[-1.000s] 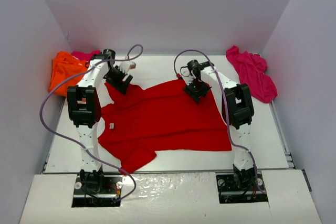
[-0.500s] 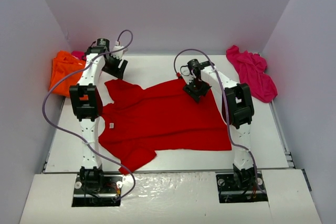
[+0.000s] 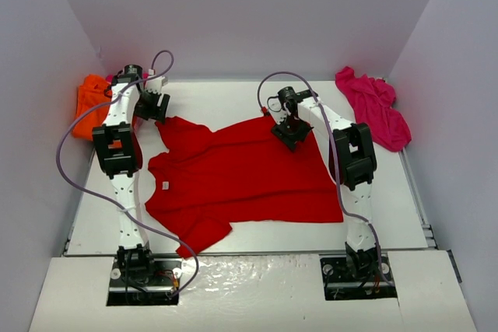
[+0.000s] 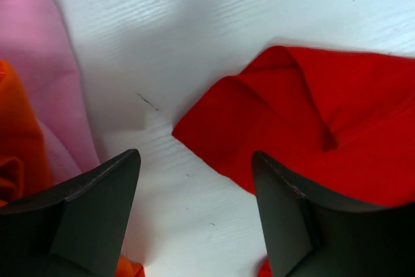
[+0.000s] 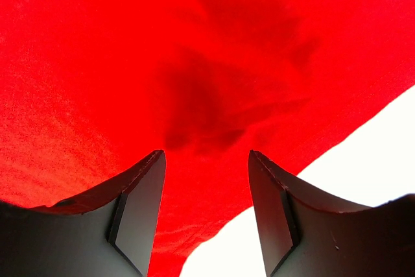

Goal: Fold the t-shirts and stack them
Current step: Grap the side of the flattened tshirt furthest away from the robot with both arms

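Note:
A red t-shirt [image 3: 245, 176] lies spread on the white table, its far-left sleeve [image 4: 305, 115] folded over. My left gripper [image 3: 152, 105] is open and empty, just left of that sleeve, over bare table [image 4: 194, 189]. My right gripper [image 3: 292, 134] is open, low over the shirt's far edge [image 5: 214, 95], with cloth between its fingers [image 5: 136, 205]. An orange t-shirt [image 3: 89, 103] lies at the far left with pink cloth [image 4: 45, 63] beside it. A magenta t-shirt [image 3: 373, 106] lies crumpled at the far right.
Grey walls close in the table [image 3: 226, 99] on three sides. Purple cables [image 3: 70, 161] loop from both arms. The near table edge [image 3: 249, 253] runs in front of the arm bases.
My left gripper has moved off the red shirt's far-left sleeve, leftward and away toward the orange shirt. The right arm has stayed in place.

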Tool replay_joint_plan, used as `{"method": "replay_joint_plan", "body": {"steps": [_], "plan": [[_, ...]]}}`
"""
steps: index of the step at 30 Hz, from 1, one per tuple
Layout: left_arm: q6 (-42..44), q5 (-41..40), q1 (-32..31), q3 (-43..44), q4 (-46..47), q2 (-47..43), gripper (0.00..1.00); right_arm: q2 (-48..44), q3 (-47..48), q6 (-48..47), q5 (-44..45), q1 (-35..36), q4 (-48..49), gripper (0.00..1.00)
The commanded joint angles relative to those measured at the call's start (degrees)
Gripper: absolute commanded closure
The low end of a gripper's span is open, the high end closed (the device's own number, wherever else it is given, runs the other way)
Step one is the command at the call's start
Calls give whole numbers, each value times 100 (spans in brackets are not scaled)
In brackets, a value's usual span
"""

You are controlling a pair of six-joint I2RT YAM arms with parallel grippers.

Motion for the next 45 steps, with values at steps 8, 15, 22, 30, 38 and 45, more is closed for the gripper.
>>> {"method": "replay_joint_plan", "body": {"steps": [8,15,22,30,38,45], "plan": [[48,768,-10,1296,-1254,691,34,-365,195,-31,-30,12,-44,49],[90,850,3,1381,-1383,940,36,-294,355,58,40,-38,48,49],[87,944,68,1185,-1238,879,50,7,1026,264,86,-219,328,45],[166,1007,83,695,-1054,584,66,878,1884,74,-198,-492,378,44],[257,1055,74,478,-1062,456,74,1687,2897,176,-654,-979,475,44],[311,991,74,374,-1101,421,84,1843,2864,148,-744,-976,421,45]]}}
